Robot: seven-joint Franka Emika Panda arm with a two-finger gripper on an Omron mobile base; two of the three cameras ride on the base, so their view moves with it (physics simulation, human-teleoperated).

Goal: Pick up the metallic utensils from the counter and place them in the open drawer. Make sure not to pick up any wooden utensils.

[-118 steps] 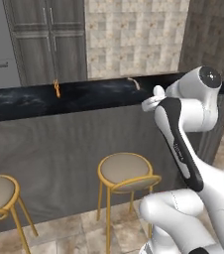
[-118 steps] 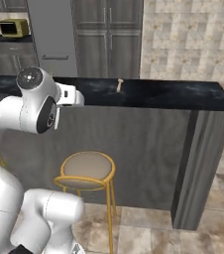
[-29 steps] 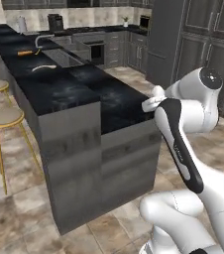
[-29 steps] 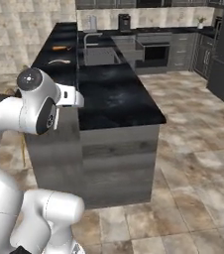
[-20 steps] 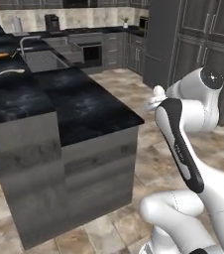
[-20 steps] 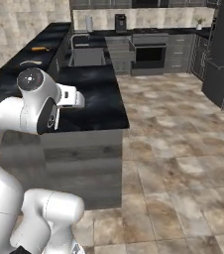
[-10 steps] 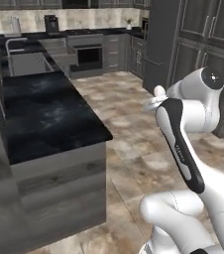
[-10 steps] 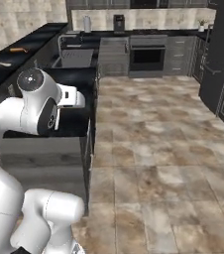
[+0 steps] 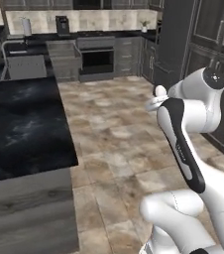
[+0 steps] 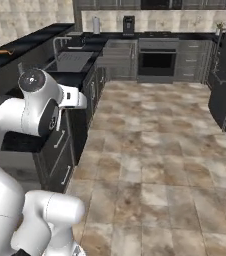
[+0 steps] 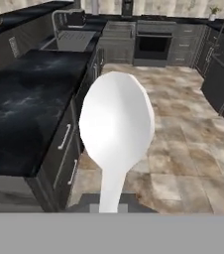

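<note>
**Silver-white spoon in transit, drawer still to be reached**

Silver-white, glossy metallic spoon (image 11: 116, 126) with a broad oval bowl and a slim stem: held by the stem, bowl standing away from the hand. The claw (image 11: 109, 208) is clamped tight on that stem, its dark tips barely showing at the foot of the hand view. In the left base view the spoon's round head (image 9: 159, 91) shows just beyond the folded white arm.

Glossy black marbled worktop (image 11: 25, 111): lies beside and below the carried spoon, with grey drawer fronts and pale bar handles (image 11: 64, 137) under its edge, all apparently closed from here. A sink with a tall tap (image 10: 71, 60) is set into it further along.

Bright orange slim utensil (image 10: 3, 51): lies on the far raised stretch of worktop, well apart from the claw, not yet collected.

Step in hand, as judged: carrying the first metallic utensil toward the open drawer, which I cannot pick out here. Next move calls for finding that drawer, bringing the spoon over its flat inside, lowering, and releasing; the orange utensil then follows.
</note>
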